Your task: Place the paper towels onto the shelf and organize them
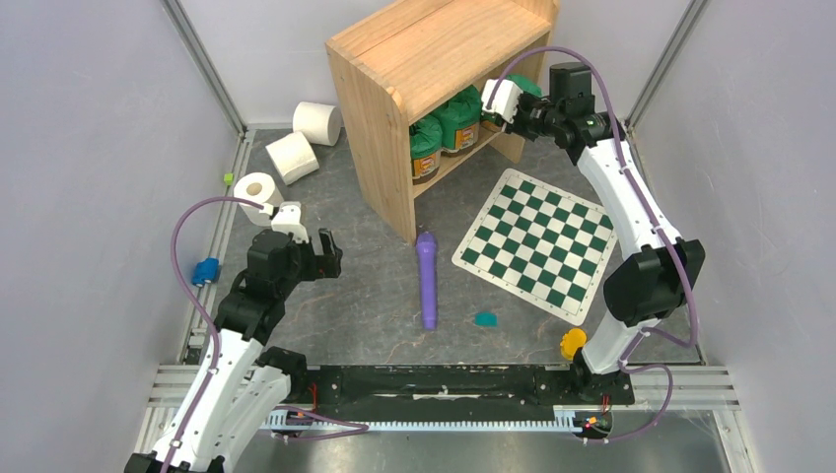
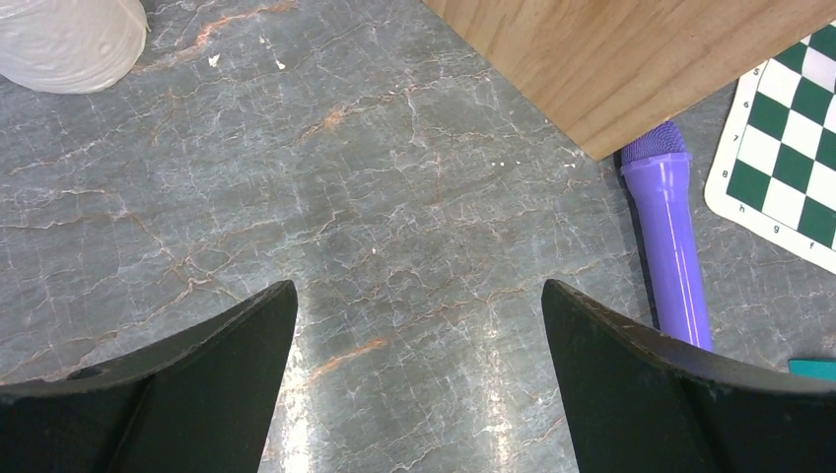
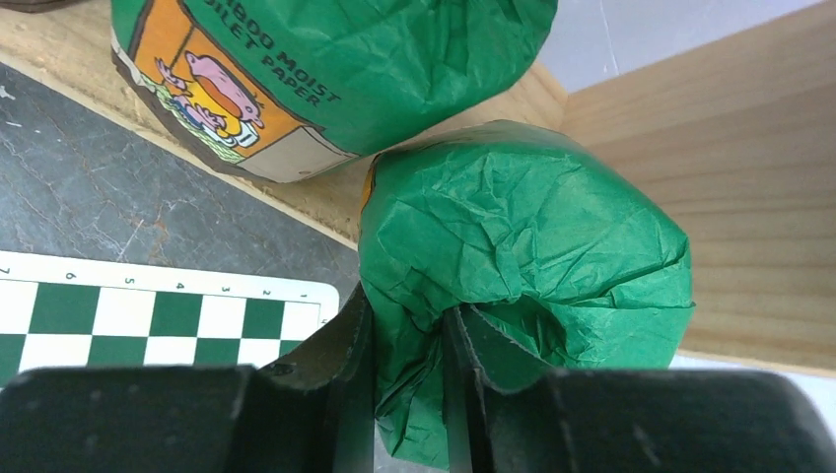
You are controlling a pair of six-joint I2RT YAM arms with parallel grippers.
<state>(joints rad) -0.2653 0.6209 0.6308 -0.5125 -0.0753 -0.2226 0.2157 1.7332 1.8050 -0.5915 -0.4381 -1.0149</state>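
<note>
Three white paper towels lie on the table left of the shelf [image 1: 434,59]: one at the back [image 1: 317,122], one in the middle [image 1: 292,157], one nearest my left arm [image 1: 258,189]. My left gripper [image 1: 330,254] hovers open over bare table [image 2: 419,374], with a paper towel at the top left corner [image 2: 69,39] of its view. My right gripper [image 1: 515,110] is at the right end of the shelf's lower tier. In the right wrist view it [image 3: 409,355] is shut on the crumpled wrapper of a green canister [image 3: 522,227] beside the shelf's side panel [image 3: 690,197].
Two more green canisters [image 1: 426,143] [image 1: 458,118] stand on the lower tier. A purple stick [image 1: 428,281] lies in front of the shelf, beside a green-and-white checkered board [image 1: 542,241]. Small teal [image 1: 485,318], yellow [image 1: 573,343] and blue [image 1: 205,271] pieces lie near the arms.
</note>
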